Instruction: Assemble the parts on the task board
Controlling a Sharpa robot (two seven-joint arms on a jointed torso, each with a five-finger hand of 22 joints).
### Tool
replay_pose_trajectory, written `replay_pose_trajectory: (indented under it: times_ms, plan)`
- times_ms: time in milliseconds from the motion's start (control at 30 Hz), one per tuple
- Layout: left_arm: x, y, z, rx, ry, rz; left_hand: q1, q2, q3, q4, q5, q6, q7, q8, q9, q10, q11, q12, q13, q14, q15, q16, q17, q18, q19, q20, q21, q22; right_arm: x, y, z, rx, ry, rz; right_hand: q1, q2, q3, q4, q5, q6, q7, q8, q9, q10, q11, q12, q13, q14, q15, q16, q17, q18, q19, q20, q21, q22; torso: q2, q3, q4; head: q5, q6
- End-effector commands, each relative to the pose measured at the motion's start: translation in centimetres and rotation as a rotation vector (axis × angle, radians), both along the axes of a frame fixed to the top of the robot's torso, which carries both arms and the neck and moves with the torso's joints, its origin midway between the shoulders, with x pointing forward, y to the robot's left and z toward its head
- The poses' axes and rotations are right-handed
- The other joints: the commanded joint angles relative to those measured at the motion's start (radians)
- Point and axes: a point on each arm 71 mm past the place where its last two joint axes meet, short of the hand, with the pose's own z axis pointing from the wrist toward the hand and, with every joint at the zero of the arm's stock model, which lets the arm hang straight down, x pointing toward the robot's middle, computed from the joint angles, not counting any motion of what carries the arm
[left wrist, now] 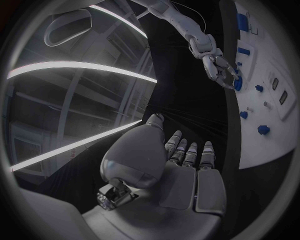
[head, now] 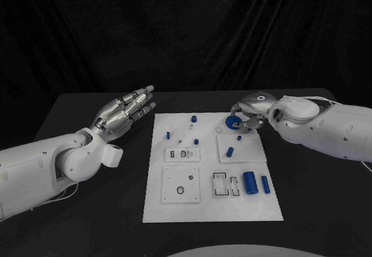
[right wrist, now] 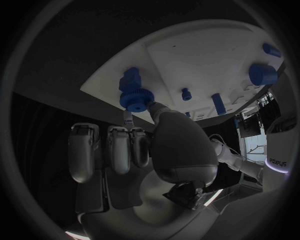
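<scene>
Reaching to the task board's (head: 212, 212) far right corner in the head view, the right hand (head: 251, 110) pinches a blue gear (head: 234, 122); the left hand (head: 124, 112) hovers flat, fingers apart, beside the left edge. In the right wrist view, fingertips (right wrist: 128, 120) clamp the gear (right wrist: 135, 99) at the board's edge.
</scene>
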Motion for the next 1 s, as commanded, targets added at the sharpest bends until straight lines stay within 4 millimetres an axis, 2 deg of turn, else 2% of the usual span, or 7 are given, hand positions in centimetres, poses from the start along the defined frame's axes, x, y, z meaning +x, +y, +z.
replay_pose_trajectory:
  times_ms: [33, 200, 300, 333, 467, 733, 1000]
  plan:
    - [-0.1, -0.2, 0.0, -0.013, -0.001, -0.018, 0.008, 0.000, 0.007, 0.002, 0.007, -0.007, -0.002, 0.005, -0.001, 0.001, 0.000, 0.006, 0.001, -0.001, 0.005, 0.000, -0.001, -0.003, -0.002, 0.008, -0.003, -0.002, 0.0, -0.1, -0.5, -0.025, 0.034, -0.016, 0.011, -0.004, 0.001, -0.007, 0.002, 0.010, 0.003, -0.006, -0.003, 0.103, 0.008, 0.004, 0.263, 0.102, 0.006, -0.006, 0.246, -0.006, 0.073, 0.006, -0.005, 0.240, 0.000, -0.0001, -0.0001, 0.000, -0.001]
    - [-0.1, -0.2, 0.0, -0.013, 0.002, -0.020, 0.008, 0.001, 0.007, 0.002, 0.007, -0.004, 0.000, 0.006, -0.001, 0.001, 0.001, 0.007, 0.001, -0.001, 0.005, 0.000, -0.001, -0.003, -0.002, 0.008, -0.003, -0.002, 0.0, -0.1, -0.5, -0.026, 0.038, -0.013, 0.036, -0.005, 0.011, -0.029, 0.024, 0.052, 0.005, 0.001, -0.002, 0.103, 0.011, 0.004, 0.263, 0.101, 0.007, -0.007, 0.242, -0.006, 0.072, 0.008, -0.007, 0.239, 0.000, -0.0001, 0.0000, 0.000, -0.001]
    - [-0.1, -0.2, -0.1, -0.012, 0.004, -0.021, 0.008, 0.001, 0.008, 0.002, 0.007, -0.001, 0.002, 0.008, 0.000, 0.001, 0.001, 0.006, 0.001, -0.001, 0.005, 0.000, -0.001, -0.003, -0.002, 0.008, -0.003, -0.002, -0.1, 0.0, -0.5, -0.025, 0.038, -0.007, 0.057, -0.004, 0.023, -0.052, 0.083, 0.089, 0.004, 0.021, 0.010, 0.103, 0.010, 0.004, 0.263, 0.101, 0.007, -0.008, 0.241, -0.005, 0.072, 0.008, -0.008, 0.239, 0.000, 0.0000, -0.0001, 0.000, -0.001]
    - [-0.1, -0.2, -0.1, -0.012, 0.004, -0.021, 0.008, 0.001, 0.008, 0.002, 0.007, -0.001, 0.002, 0.008, 0.000, 0.001, 0.001, 0.006, 0.001, -0.001, 0.005, 0.000, -0.001, -0.003, -0.002, 0.008, -0.003, -0.002, -0.1, 0.0, -0.5, -0.024, 0.037, -0.004, 0.065, -0.004, 0.031, -0.064, 0.137, 0.099, 0.005, 0.029, 0.015, 0.103, 0.009, 0.004, 0.263, 0.101, 0.006, -0.008, 0.241, -0.005, 0.072, 0.007, -0.007, 0.239, 0.000, 0.0000, -0.0001, 0.000, -0.001]
    - [-0.1, -0.2, -0.1, -0.012, 0.005, -0.021, 0.008, 0.001, 0.008, 0.002, 0.007, -0.001, 0.002, 0.008, 0.000, 0.001, 0.001, 0.006, 0.001, -0.001, 0.005, 0.000, -0.001, -0.003, -0.002, 0.008, -0.003, -0.002, -0.1, 0.1, -0.4, -0.014, 0.025, 0.011, 0.068, -0.004, 0.045, -0.076, 0.199, 0.104, 0.005, 0.036, 0.023, 0.103, 0.010, 0.004, 0.263, 0.101, 0.006, -0.007, 0.242, -0.006, 0.073, 0.007, -0.006, 0.240, 0.000, 0.0002, -0.0003, 0.000, 0.001]
    - [0.0, -0.1, -0.1, -0.011, 0.003, -0.018, 0.009, 0.001, 0.008, 0.002, 0.007, -0.002, 0.003, 0.008, 0.000, 0.001, 0.002, 0.005, 0.001, -0.001, 0.005, 0.000, -0.001, -0.002, -0.002, 0.009, -0.003, -0.002, -0.3, 0.6, 0.2, 0.020, -0.024, 0.042, 0.052, -0.008, 0.046, -0.068, 0.217, 0.116, 0.005, 0.043, 0.028, 0.103, 0.011, 0.004, 0.263, 0.101, 0.006, -0.006, 0.244, -0.007, 0.074, 0.007, -0.003, 0.241, 0.000, 0.0000, -0.0004, 0.005, 0.009]
    - [0.0, 0.0, -0.1, -0.009, 0.004, -0.016, 0.009, 0.001, 0.008, 0.002, 0.007, -0.003, 0.003, 0.007, 0.000, 0.001, 0.002, 0.006, 0.001, -0.001, 0.006, 0.000, -0.001, -0.002, -0.002, 0.009, -0.003, -0.002, -0.1, 2.0, 2.1, 0.053, -0.071, 0.077, 0.037, -0.010, 0.045, -0.058, 0.223, 0.122, 0.006, 0.043, 0.028, 0.103, 0.012, 0.004, 0.263, 0.102, 0.007, -0.006, 0.245, -0.007, 0.075, 0.008, -0.002, 0.241, 0.000, -0.0004, 0.0001, 0.004, 0.030]
